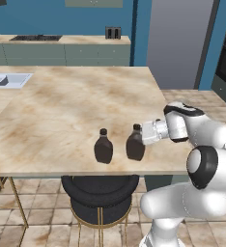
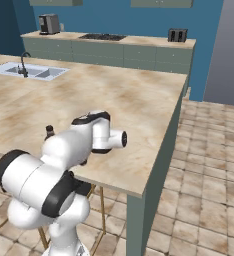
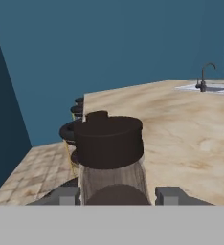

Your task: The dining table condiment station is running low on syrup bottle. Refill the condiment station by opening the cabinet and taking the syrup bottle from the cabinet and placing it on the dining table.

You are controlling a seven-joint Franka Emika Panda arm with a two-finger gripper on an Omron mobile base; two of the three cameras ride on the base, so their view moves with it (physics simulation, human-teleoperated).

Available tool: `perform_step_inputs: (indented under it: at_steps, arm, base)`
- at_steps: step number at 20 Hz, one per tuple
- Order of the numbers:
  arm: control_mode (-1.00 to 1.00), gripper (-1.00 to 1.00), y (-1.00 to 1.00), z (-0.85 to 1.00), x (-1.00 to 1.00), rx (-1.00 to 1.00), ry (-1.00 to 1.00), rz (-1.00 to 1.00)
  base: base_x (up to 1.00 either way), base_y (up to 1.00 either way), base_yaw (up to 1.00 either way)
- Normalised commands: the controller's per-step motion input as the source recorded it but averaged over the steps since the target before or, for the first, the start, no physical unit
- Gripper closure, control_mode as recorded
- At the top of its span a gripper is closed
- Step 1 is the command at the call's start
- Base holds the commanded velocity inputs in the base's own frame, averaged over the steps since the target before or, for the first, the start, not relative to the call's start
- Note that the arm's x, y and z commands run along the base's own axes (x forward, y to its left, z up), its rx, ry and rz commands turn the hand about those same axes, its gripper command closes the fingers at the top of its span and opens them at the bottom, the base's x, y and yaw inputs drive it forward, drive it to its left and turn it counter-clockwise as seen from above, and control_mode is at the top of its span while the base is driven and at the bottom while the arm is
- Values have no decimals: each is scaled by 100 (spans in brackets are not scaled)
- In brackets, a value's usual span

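In the left base view our pincer [image 1: 143, 135] grips the syrup bottle [image 1: 135, 143] near the table's [image 1: 76, 106] front edge, just beside its twin [image 1: 103, 146]; a careless release could topple either. In the right base view our arm hides it. In the hand view its dark cap [image 3: 109, 140] sits between our fingertips [image 3: 66, 195].

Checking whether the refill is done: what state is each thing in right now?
syrup bottle: upright on the dining table, cap on, between the pincer fingers.
twin bottle: upright beside it, untouched.
pincer: closed on the syrup bottle.
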Motion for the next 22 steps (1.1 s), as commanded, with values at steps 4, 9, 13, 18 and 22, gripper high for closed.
perform_step_inputs:
  at_steps: [4,9,13,18,22]
  arm:
    - [-100,100,0,-36,35,0,0,0]
    - [-100,100,0,-36,32,0,0,0]
    - [-100,100,0,-37,28,0,0,0]
    - [-100,-100,0,-42,11,0,0,0]
    - [-100,-100,0,-37,-4,-1,0,0]
  base:
    - [0,0,0]
    - [0,0,0]
    - [0,0,0]
    - [0,0,0]
    - [0,0,0]
